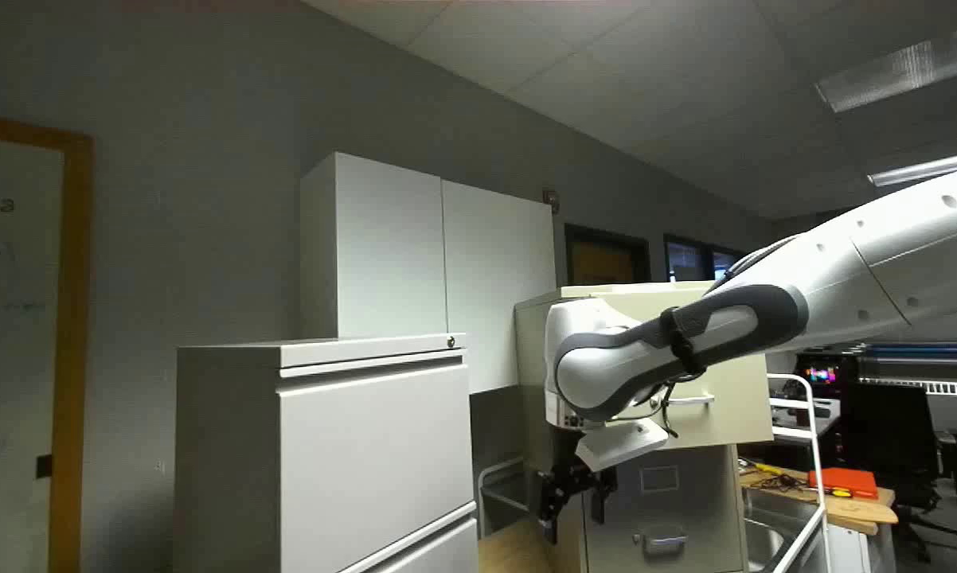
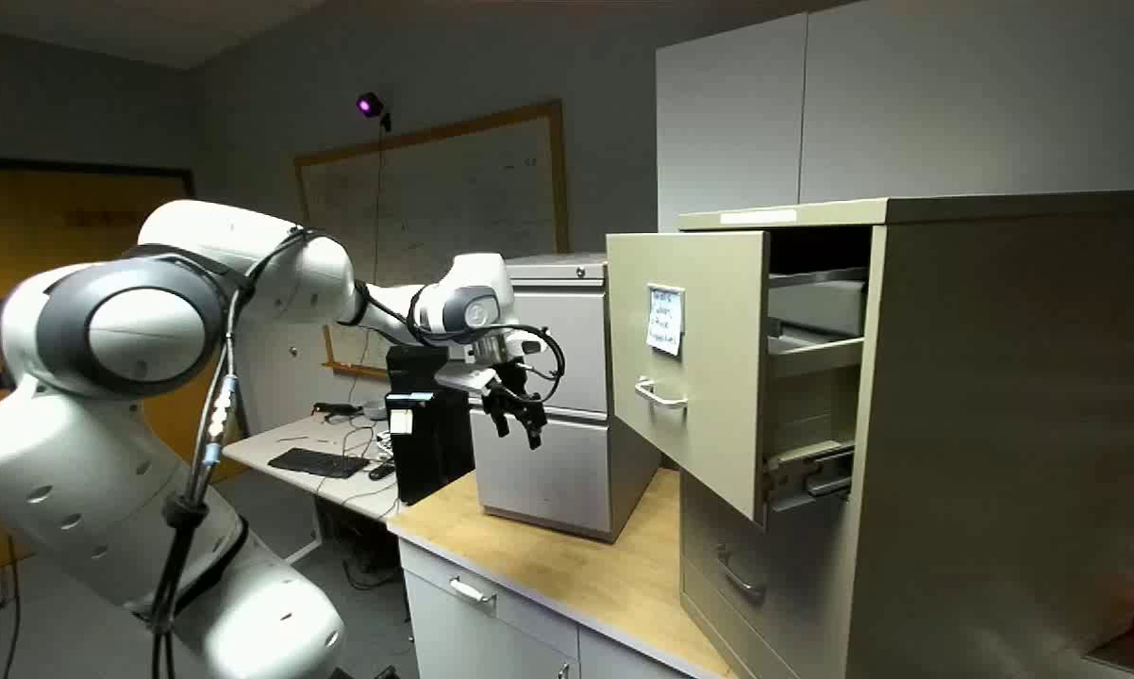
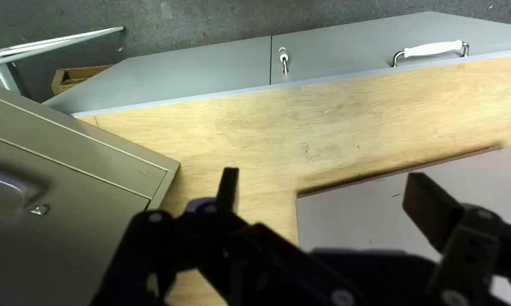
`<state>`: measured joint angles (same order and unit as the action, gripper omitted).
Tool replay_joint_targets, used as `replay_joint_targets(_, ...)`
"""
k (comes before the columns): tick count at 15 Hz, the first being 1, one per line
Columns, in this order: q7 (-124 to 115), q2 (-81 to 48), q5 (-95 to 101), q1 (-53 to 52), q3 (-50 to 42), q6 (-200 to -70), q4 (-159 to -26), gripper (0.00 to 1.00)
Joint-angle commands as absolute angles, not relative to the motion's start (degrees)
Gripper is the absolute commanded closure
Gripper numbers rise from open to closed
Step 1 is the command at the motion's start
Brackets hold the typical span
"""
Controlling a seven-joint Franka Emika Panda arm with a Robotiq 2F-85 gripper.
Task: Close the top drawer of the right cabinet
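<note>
Top drawer (image 2: 708, 372) juts out, gripper (image 1: 574, 519) spread wide

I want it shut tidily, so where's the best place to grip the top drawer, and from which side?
Grip the pale bar handle on the front of the top drawer, coming in from the front. The bar runs crosswise and stands off the flat front, so the open gripper could probably close around it from above and below.
</note>
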<state>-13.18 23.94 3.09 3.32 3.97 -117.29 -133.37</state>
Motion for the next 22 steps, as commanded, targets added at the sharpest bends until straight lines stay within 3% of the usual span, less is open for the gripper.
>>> replay_joint_targets(1, -13.3, 23.91, 3.27, 2.88, 3.58, -117.14, -133.18, 0.0)
replay_joint_targets(11, -13.3, 23.96, 3.26, 2.88, 3.58, -117.2, -133.12, 0.0)
replay_joint_targets(18, -23.31, 27.0, 11.25, 7.03, 4.67, -126.5, -134.77, 0.0)
replay_joint_targets(19, -25.19, 27.71, 12.61, 8.09, 4.7, -128.04, -135.13, 0.25)
replay_joint_targets(20, -27.2, 28.57, 13.92, 9.32, 4.7, -129.66, -135.57, 0.25)
replay_joint_targets(22, -30.79, 30.48, 16.1, 11.78, 4.75, -132.1, -136.41, 0.4)
